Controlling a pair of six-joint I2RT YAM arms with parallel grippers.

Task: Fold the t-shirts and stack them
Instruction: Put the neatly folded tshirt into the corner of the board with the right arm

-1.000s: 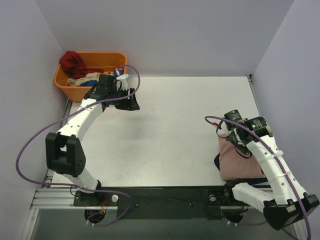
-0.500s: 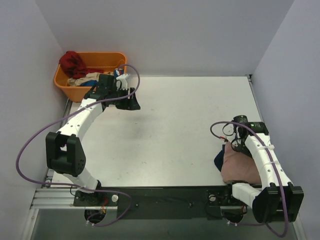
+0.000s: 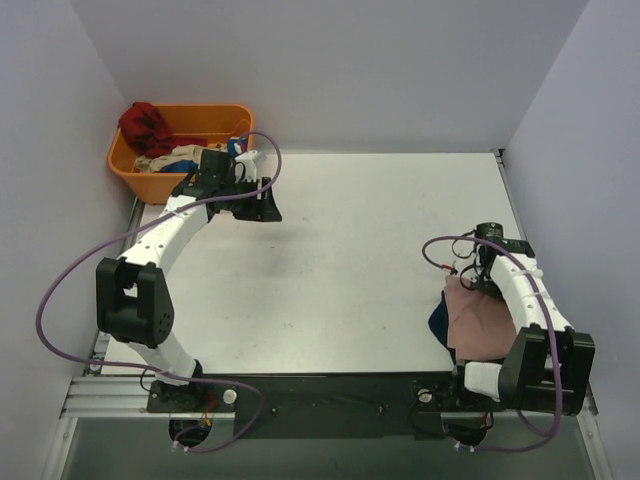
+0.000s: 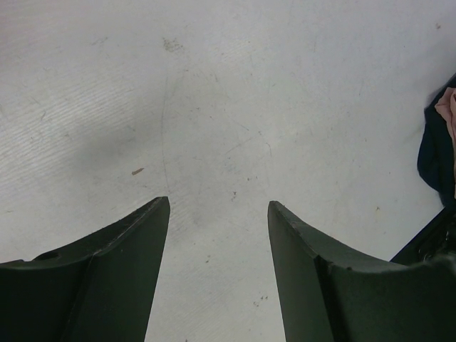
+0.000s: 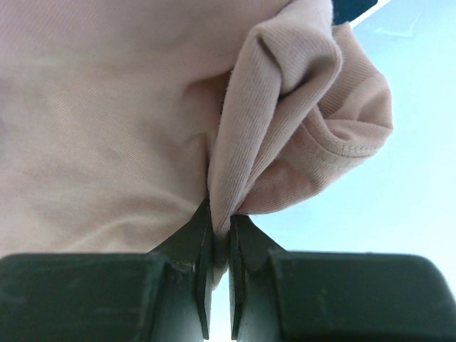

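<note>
At the near right edge of the table [image 3: 360, 260], the dusty-pink t-shirt [image 3: 480, 325] lies in a fairly flat, rough rectangle, partly under the right arm. The right gripper [image 3: 470, 280] sits at the shirt's far end, its jaws pinched tight on a gathered fold of the pink cloth. The right wrist view shows that fold rising from between the fingertips [image 5: 206, 235], with a hemmed edge curling over to the right. The dark navy t-shirt [image 3: 438, 322] peeks out along the left side of the pink one, touching it, and appears to lie underneath. It also shows at the right edge of the left wrist view.

Well apart, toward the far left of the table, the left gripper [image 3: 262, 205] hovers over bare tabletop, jaws spread and holding nothing. Beyond it, in the far left corner, stands an orange basket [image 3: 180, 110] with a red garment [image 3: 145, 125] and other mixed clothes inside.
</note>
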